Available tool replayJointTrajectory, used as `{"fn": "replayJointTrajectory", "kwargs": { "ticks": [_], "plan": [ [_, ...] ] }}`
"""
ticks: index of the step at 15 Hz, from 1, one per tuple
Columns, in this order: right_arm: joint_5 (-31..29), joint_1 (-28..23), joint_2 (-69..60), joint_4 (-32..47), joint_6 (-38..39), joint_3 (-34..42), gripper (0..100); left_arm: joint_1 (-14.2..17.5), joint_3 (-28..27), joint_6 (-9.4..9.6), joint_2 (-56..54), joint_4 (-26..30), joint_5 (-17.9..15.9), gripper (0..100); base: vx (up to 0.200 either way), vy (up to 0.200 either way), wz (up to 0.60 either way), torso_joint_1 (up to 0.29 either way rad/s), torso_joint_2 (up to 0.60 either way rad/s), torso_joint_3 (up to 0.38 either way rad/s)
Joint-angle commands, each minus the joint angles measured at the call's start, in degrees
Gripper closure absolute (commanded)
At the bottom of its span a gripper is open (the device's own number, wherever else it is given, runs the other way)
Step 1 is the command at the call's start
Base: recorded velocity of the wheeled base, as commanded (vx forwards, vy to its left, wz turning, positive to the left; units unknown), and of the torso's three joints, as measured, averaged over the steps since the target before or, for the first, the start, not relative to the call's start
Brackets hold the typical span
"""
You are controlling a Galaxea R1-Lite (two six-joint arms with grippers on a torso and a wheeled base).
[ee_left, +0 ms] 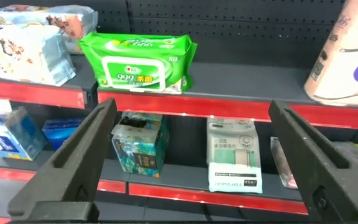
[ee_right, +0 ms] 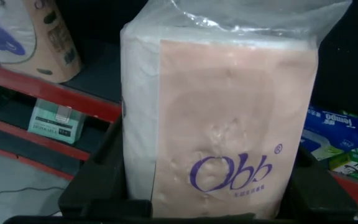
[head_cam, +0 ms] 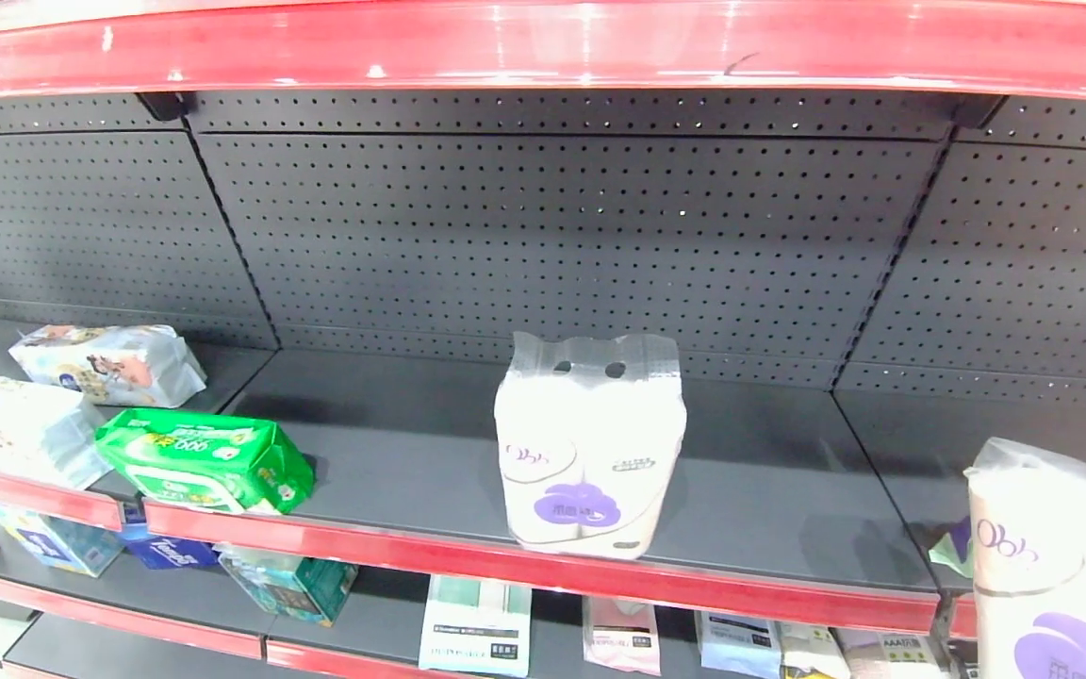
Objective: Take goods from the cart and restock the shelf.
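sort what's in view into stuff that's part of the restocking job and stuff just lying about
Part of the job: held toilet roll pack in the right gripper; open left gripper; middle shelf; likely the matching pack standing on it.
Just there: green wipes pack; two tissue packs at the shelf's left; lower-shelf goods.

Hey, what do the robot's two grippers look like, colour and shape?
Left gripper: two long, matte dark-grey fingers, flat-sided and narrowing toward blunt tips, each with a raised ridge along its upper edge. Right gripper: the same dark, blocky build, with plain black fingers bearing no markings.
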Motion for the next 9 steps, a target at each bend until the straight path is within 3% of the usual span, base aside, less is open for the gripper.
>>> {"fn": "replayJointTrajectory", "kwargs": {
  "ticks": [1,4,7,9],
  "plan": [
    [0.14,0.04,2.19,-0.40,-0.02,-0.38,100,0.02,0.01,0.03,0.08,0.05,-0.08,0,0.000,0.000,0.00,0.000,0.00,0.000],
    [3.05,0.04,9.75,-6.64,0.16,-1.43,100,0.02,0.01,0.03,0.08,0.05,-0.08,0,0.000,0.000,0.00,0.000,0.00,0.000],
    [7.53,-0.05,21.53,-19.56,1.30,-1.70,100,0.02,0.01,0.03,0.08,0.05,0.01,0,0.000,0.000,0.00,0.000,0.00,0.000],
    [10.87,-0.05,26.72,-22.46,3.15,-2.93,100,0.02,0.01,0.03,0.08,0.05,-0.08,0,0.000,0.000,0.00,0.000,0.00,0.000]
  ]
}}
